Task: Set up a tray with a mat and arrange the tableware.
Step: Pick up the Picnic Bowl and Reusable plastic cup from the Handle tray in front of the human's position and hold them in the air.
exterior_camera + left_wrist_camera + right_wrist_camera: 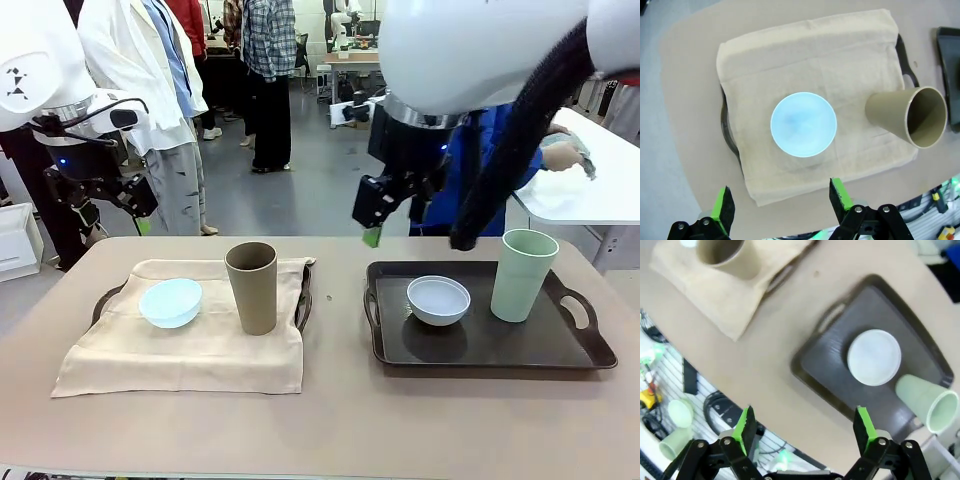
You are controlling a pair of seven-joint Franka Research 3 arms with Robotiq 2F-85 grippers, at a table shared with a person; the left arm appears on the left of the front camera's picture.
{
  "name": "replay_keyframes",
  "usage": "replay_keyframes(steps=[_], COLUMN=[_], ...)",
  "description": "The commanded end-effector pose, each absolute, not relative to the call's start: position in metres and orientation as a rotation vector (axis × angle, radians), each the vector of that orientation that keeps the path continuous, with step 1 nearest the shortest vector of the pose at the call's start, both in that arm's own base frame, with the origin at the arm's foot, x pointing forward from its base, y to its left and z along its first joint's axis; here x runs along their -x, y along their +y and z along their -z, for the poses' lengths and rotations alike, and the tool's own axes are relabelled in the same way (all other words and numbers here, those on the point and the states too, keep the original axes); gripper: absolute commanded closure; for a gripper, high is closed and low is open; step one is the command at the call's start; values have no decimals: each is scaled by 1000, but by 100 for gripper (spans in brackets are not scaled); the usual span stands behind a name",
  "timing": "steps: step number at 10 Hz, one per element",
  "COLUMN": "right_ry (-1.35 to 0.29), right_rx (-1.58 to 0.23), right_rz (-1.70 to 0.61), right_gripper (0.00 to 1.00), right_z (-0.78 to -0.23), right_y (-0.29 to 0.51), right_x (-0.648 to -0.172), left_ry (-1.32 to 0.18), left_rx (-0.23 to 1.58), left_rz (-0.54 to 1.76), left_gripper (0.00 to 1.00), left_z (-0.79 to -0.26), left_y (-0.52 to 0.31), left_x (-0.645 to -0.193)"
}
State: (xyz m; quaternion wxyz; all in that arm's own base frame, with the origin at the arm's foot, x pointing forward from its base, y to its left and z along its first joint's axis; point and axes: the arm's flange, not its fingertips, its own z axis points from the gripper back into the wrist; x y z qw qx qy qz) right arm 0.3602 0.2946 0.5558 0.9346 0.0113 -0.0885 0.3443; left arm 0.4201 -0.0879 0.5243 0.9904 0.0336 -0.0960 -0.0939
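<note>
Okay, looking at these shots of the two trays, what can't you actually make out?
Left tray: the mat covers it in the front and left wrist views; only handles show.
Right gripper: front view sees it side-on, so its opening is unreadable there; the right wrist view shows it open.
Clutter past the table edge: right wrist view, too blurred to identify.

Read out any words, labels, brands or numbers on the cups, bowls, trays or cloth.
No readable text: the tall brown cup, tall pale green cup, pale blue round bowl, white round bowl, dark tray and beige cloth mat are plain.
Black marks on the left arm's white casing are too small to read.
</note>
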Motion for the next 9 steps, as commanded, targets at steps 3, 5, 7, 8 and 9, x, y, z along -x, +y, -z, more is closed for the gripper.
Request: replay_keyframes(steps=[3, 5, 7, 8, 9], right_ry=[-98, -79, -106, -167, -241], right_rx=[99, -46, -93, -164, -287], right_rz=[-360, -214, -106, -79, -61], right_gripper=[0, 0, 0, 0, 0], right_z=[-572, -586, -598, -603, -604], right_y=[208, 149, 96, 70, 41], right_x=[-366, -372, -371, -370, -363], left_ry=[-167, -149, -121, -114, -91], left_rx=[152, 275, 327, 362, 425], left_rz=[149, 118, 159, 164, 143], left_gripper=[0, 0, 0, 0, 0], left_z=[-546, -552, -547, -548, -554], left_y=[-82, -68, -61, -56, -45], left_x=[-425, -432, -437, -440, -437])
